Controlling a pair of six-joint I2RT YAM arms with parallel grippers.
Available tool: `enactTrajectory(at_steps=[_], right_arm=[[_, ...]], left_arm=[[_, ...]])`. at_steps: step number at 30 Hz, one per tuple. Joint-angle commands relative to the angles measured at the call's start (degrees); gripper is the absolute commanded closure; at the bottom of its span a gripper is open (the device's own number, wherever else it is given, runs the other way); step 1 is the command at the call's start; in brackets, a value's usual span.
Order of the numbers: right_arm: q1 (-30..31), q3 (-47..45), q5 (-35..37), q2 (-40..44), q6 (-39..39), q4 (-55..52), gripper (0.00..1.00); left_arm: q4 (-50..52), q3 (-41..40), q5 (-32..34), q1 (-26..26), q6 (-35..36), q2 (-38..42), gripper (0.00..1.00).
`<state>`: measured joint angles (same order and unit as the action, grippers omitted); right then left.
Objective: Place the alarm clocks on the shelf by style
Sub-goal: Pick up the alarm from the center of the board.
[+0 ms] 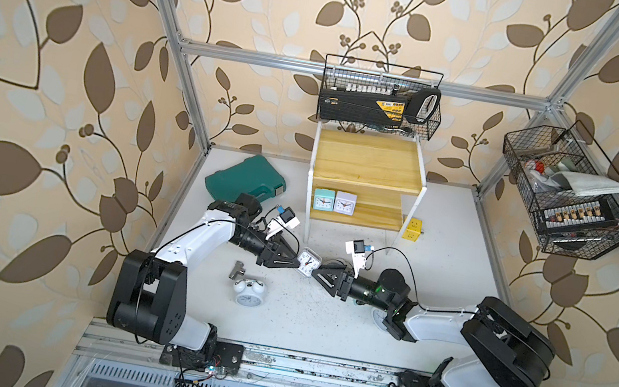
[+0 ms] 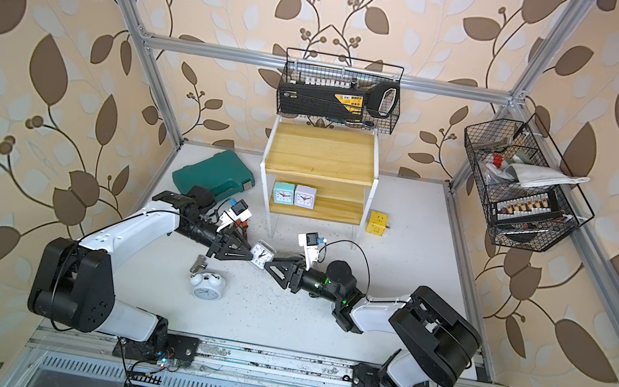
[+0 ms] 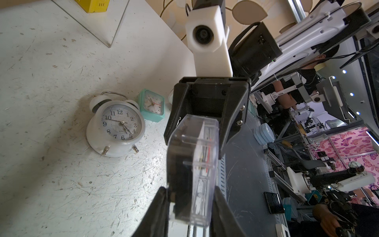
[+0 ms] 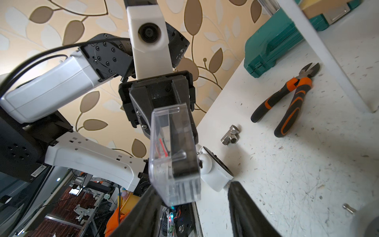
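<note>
A clear square alarm clock [image 1: 308,262] [image 2: 261,254] hangs above the table's middle. My left gripper [image 1: 296,262] [image 3: 190,192] is shut on its sides [image 3: 192,164]. My right gripper [image 1: 318,270] [image 4: 192,186] faces it from the opposite side, open; the clock [image 4: 174,156] sits between its fingers with a gap at one of them. The shelf [image 1: 368,157] stands at the back, with a mint clock [image 1: 323,199] and a lilac clock [image 1: 345,202] on its lower board. One white twin-bell clock [image 1: 248,293] [image 4: 213,170] lies on the table. Another [image 3: 121,125] and a teal square clock [image 3: 152,104] lie by the right arm.
A green tool case [image 1: 246,180] lies left of the shelf and a small yellow cube [image 1: 413,228] right of it. A metal tee fitting [image 1: 237,269] and orange-handled pliers [image 4: 291,98] lie on the table. Black wire baskets [image 1: 379,100] [image 1: 568,193] hang on the walls.
</note>
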<state>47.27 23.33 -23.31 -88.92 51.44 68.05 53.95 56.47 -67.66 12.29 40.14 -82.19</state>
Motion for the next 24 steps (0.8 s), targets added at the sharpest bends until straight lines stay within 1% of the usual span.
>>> enactTrajectory(at_steps=[1, 10, 15, 18, 20, 23, 24], right_arm=[[0.23, 1.41, 2.05, -1.46, 0.04, 3.03, 0.48], [0.5, 2.33, 2.13, -2.39, -0.5, 3.49, 0.51], [0.55, 2.46, 2.15, -2.14, -1.06, 3.49, 0.61], [0.56, 2.34, 1.93, -1.96, -1.33, 3.41, 0.68], [0.56, 2.27, 1.65, -1.71, -1.27, 3.06, 0.71], [0.34, 2.41, 1.0, -0.5, -3.98, 0.49, 0.73], [0.15, 2.59, 0.57, 0.11, -4.76, -1.14, 0.73]], left_arm=[[1.33, 1.78, -3.27, -0.43, 0.11, 0.19, 0.87], [1.76, 1.63, -3.24, -0.43, 0.67, 0.02, 0.87], [1.94, 1.62, -3.18, -0.43, 0.9, 0.02, 0.86], [2.12, 1.61, -3.18, -0.43, 1.07, 0.02, 0.83], [2.16, 1.54, -2.94, -0.43, 1.08, 0.02, 0.75], [1.66, 1.26, -2.07, -0.43, 0.78, 0.34, 0.45], [1.36, 1.19, -1.62, -0.43, 0.52, 0.57, 0.39]])
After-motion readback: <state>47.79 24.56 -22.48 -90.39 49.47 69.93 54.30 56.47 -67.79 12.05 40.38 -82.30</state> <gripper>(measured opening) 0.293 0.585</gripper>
